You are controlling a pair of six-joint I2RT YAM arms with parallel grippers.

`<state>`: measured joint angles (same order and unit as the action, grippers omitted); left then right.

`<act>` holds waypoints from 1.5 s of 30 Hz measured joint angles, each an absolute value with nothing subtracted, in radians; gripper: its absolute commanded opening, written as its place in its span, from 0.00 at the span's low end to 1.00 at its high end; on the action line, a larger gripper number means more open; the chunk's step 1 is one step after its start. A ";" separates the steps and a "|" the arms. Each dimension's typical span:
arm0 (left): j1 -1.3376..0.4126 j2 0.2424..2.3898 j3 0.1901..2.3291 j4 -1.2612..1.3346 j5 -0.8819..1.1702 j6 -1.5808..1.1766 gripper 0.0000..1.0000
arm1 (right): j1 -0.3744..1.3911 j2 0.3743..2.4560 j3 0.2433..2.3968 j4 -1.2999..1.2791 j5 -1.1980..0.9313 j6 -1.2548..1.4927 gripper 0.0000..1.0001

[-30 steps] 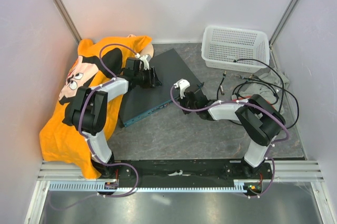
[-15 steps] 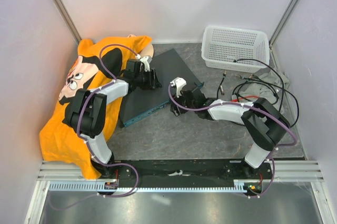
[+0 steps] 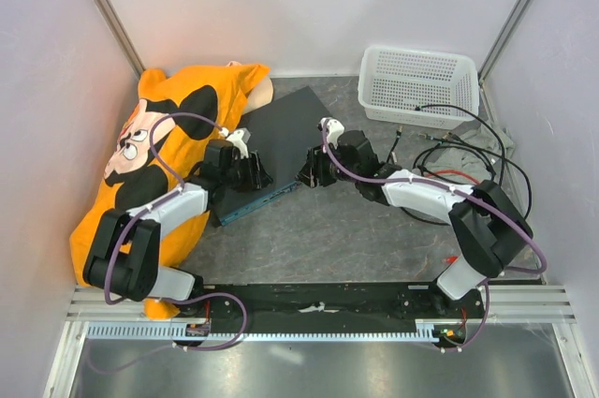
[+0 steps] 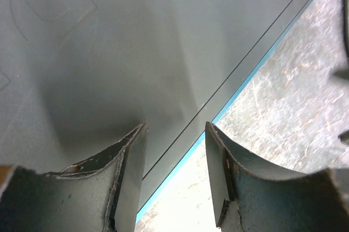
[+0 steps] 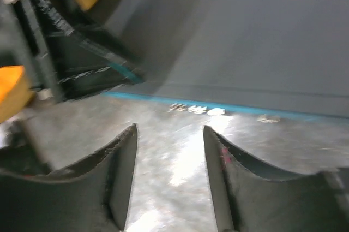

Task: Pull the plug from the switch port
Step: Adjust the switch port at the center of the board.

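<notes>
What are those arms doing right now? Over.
Both open, empty: left gripper over switch front edge, right gripper facing it. Cable plugs visible right of the switch. Nothing blocking.

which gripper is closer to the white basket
Right. The right gripper sits at the switch front edge, down-left of the basket; the left gripper is farther left along that edge.

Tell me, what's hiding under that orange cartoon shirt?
Only a pale peach rounded edge peeks out at the orange cartoon shirt's far corner; the cloth covers everything else beneath it.
</notes>
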<state>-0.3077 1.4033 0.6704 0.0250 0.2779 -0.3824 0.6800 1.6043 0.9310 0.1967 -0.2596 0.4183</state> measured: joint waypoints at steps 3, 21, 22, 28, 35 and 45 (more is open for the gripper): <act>-0.305 1.401 0.654 0.062 0.268 -0.419 0.55 | 0.683 1.613 0.904 0.234 -0.324 0.503 0.52; -0.179 1.638 0.923 0.086 0.199 -0.287 0.58 | 0.562 1.750 0.856 0.181 -0.222 0.685 0.40; -0.171 1.704 1.013 0.075 0.180 -0.258 0.58 | 0.546 1.749 0.860 0.158 -0.203 0.686 0.38; -0.140 2.029 1.499 -0.070 0.094 -0.162 0.54 | 0.480 1.749 0.897 0.063 -0.102 0.666 0.00; -0.138 2.160 1.633 -0.169 -0.003 -0.046 0.29 | 0.487 1.751 0.918 0.048 -0.025 0.645 0.01; -0.088 2.162 1.635 -0.268 -0.083 0.120 0.13 | 0.487 1.867 1.010 0.087 -0.030 0.573 0.01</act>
<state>-0.0883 2.1624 1.6348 -0.2676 -0.0834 0.1196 0.4866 1.8671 1.0096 0.0872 -0.0303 0.5728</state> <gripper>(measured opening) 0.146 0.010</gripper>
